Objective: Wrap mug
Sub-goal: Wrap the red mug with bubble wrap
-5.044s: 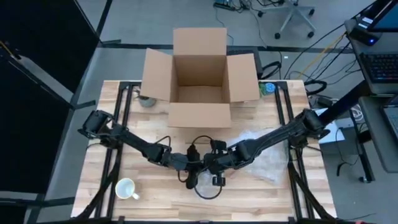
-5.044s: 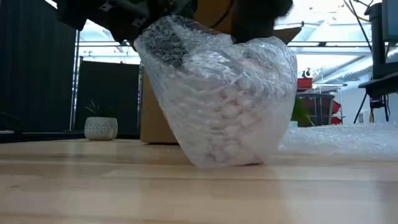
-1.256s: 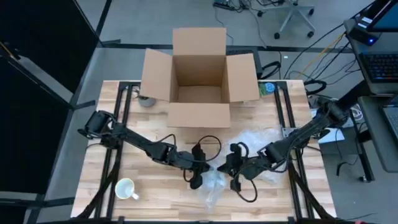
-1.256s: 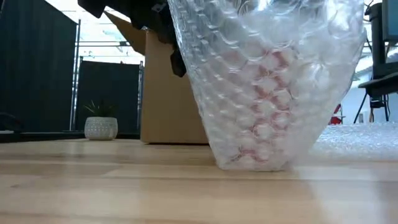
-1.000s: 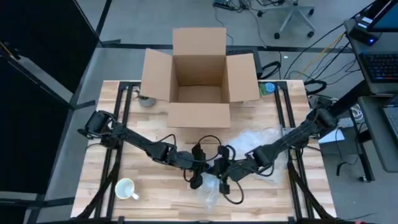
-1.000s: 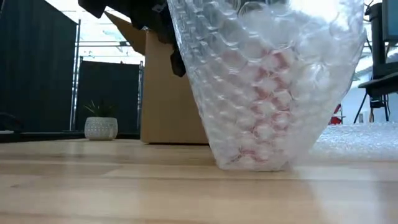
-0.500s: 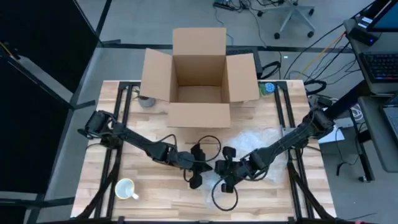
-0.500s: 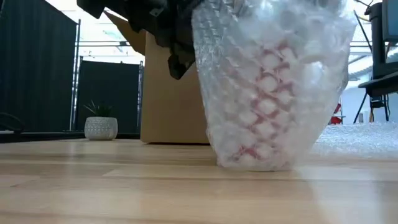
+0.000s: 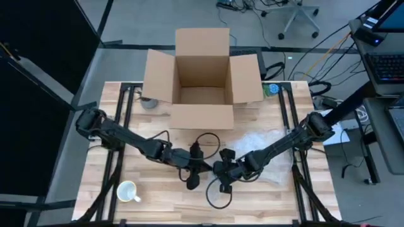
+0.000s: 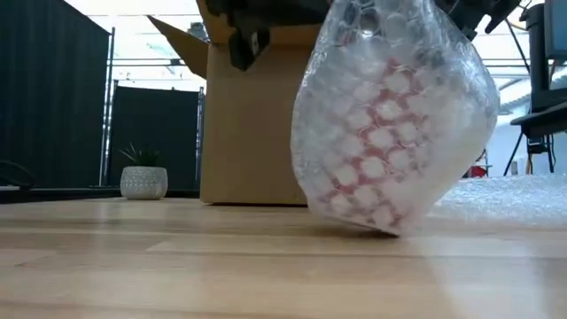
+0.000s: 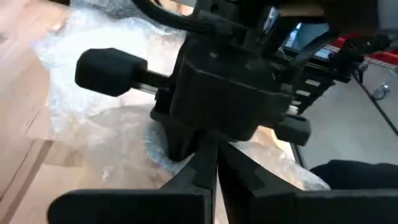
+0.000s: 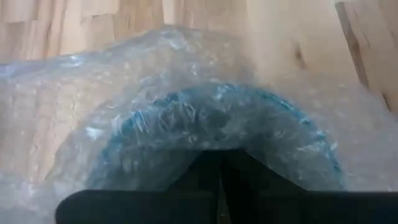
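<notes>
The mug, reddish through the wrap, sits inside a bundle of bubble wrap (image 10: 390, 133) at the table's middle front, tipped, with only one lower edge (image 10: 385, 229) on the wood. Its round rim (image 12: 217, 106) shows through the wrap in the right wrist view. My left gripper (image 9: 194, 171) and my right gripper (image 9: 221, 171) meet over the bundle's top, both shut. A second, white mug (image 9: 128, 191) stands bare at the front left. My left gripper is shut at the wrap's gathered top (image 11: 163, 149), coming level from the table's left. The right gripper's body stands in front of the place of contact, so which fold it has cannot be told. My right gripper is shut on the bubble wrap above the mug's rim (image 12: 214, 146), coming from the table's right and slanting down. One layer or several, I cannot tell. The wrap is drawn over the rim, and the bundle tilts below the fingers.
An open cardboard box (image 9: 202, 79) stands at the table's far middle. A loose sheet of bubble wrap (image 9: 268, 151) lies under the right arm. A small patterned pot (image 10: 143, 182) sits at the far left, beside the box.
My right gripper has gone toward the table's left, over the bundle's top, and now meets the left gripper there. The wrap is still gathered close around the mug. The bundle has tipped from upright onto one lower edge.
</notes>
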Available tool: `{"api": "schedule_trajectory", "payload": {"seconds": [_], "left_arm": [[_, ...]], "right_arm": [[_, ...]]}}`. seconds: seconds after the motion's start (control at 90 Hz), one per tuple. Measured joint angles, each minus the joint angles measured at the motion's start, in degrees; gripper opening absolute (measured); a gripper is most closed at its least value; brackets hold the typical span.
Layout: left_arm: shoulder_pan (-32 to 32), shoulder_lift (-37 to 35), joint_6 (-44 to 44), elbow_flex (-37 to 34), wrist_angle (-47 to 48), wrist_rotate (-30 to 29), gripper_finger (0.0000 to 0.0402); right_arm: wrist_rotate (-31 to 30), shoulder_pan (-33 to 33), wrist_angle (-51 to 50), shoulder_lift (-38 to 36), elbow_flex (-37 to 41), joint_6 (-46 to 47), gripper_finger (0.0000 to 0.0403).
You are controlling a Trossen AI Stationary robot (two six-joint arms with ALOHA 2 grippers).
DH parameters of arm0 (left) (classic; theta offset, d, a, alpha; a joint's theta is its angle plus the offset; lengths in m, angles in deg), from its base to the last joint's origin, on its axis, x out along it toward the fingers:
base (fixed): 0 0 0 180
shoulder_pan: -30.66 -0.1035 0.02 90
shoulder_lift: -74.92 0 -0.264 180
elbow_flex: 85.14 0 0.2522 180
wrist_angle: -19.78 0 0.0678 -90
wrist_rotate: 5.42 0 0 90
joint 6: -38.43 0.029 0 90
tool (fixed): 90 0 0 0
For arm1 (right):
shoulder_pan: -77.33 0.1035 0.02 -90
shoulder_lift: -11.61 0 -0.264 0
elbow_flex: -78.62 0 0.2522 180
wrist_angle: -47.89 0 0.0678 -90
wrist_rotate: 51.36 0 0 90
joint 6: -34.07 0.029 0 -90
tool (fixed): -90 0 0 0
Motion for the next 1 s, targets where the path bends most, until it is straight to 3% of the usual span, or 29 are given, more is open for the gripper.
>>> {"api": "schedule_trajectory", "payload": {"seconds": [0.367,0.556,1.0], "left_arm": [[2.8,0.7,2.7,-3.2,-0.8,0.0,0.0],[5.4,0.6,5.1,-7.2,-9.7,-0.7,0.0],[5.3,0.6,11.6,-7.5,-8.4,-1.4,0.0]], "right_arm": [[0.0,-0.7,1.2,-0.2,0.1,-0.5,0.0],[-0.2,-0.7,1.2,-0.2,0.1,-0.5,0.0],[-0.2,-0.7,1.2,-0.2,0.1,-0.6,0.0]]}}
